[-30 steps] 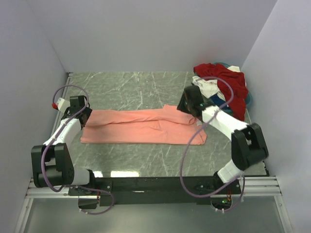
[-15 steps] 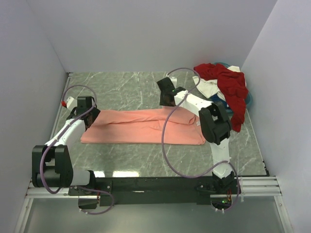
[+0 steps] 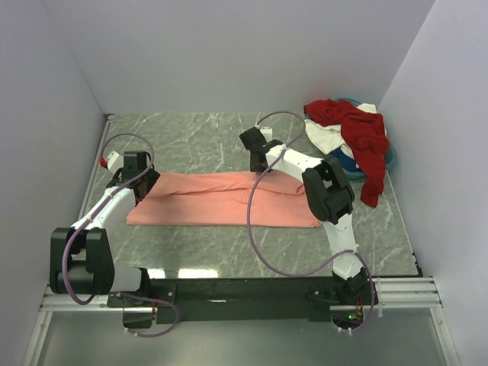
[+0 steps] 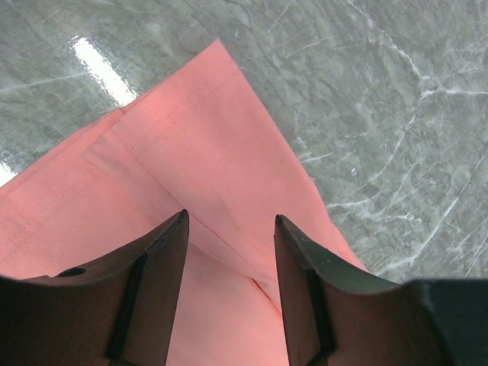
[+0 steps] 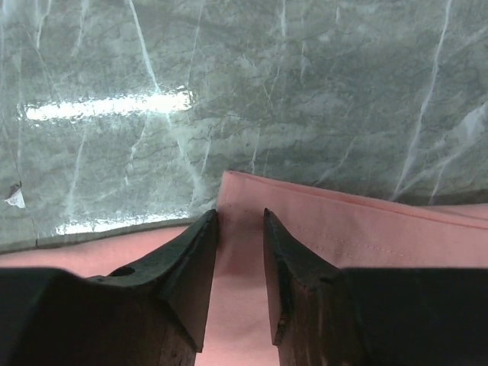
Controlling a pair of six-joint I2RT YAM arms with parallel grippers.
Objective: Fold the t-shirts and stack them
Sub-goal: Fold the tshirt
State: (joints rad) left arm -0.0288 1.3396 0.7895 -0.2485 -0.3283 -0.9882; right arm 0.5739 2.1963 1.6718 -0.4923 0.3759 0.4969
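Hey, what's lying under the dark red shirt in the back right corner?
A white shirt and a sliver of teal-blue fabric show beneath the dark red shirt; anything deeper is covered.

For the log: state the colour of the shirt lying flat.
Salmon-pink, plain; the shirt shows best in the top external view.

matt salmon-pink cloth t-shirt (image 3: pixel 221 202) on glossy marbled table (image 3: pixel 191 137).
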